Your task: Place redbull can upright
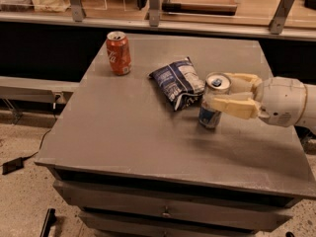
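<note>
Presently the gripper [217, 90] is opening around the redbull can [211, 116], just to the right of the blue-and-white snack bag [177, 83]. One cream finger crosses the front of the can's middle and the other sits behind its upper rim, so the can is between them. The white arm [282, 101] reaches in from the right edge of the view, further from the snack bag than the can is.

The redbull can stands nearly upright, its silver top facing up and leaning slightly away from the snack bag. Its blue-and-silver lower body shows below the front finger. Its base is at the surface of the grey table [123, 132], but I cannot tell whether it rests there or hangs just above it. The can's left side is very close to the right edge of the snack bag; whether the two touch I cannot tell.

The snack bag lies flat and crumpled near the middle of the table. Behind it and to its left, well apart, a red-orange cola can [119, 53] stands upright near the table's far left corner. In front of the snack bag, below the table's near edge, there is a drawer front [163, 210]. Far to the left of the snack bag, down on the speckled floor, lies a small dark object [12, 165] with a cable.
</note>
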Tool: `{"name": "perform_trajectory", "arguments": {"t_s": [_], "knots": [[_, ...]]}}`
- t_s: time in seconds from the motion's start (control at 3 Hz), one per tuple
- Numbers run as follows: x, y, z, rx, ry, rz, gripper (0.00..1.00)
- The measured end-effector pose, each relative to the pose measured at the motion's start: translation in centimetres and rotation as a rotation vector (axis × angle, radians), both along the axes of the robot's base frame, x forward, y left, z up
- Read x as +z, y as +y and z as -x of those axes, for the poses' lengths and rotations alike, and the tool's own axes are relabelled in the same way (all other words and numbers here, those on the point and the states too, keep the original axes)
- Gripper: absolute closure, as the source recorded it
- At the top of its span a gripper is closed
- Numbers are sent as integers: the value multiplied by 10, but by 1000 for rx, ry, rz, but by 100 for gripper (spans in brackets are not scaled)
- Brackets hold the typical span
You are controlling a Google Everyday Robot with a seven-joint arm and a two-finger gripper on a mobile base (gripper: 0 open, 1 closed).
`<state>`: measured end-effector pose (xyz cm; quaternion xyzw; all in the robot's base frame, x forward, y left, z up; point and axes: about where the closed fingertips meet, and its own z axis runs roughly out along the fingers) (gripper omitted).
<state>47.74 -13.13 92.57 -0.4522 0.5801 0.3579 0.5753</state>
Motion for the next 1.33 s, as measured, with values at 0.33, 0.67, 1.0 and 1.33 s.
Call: {"name": "perform_trajectory", "arguments": {"t_s": [0.33, 0.67, 1.0, 1.33], "knots": [[1, 3, 0, 5, -2, 1, 8], [3, 4, 0, 7, -3, 4, 0], [10, 3, 0, 1, -3, 19, 0], [38, -35, 3, -82, -44, 117, 0]]}}
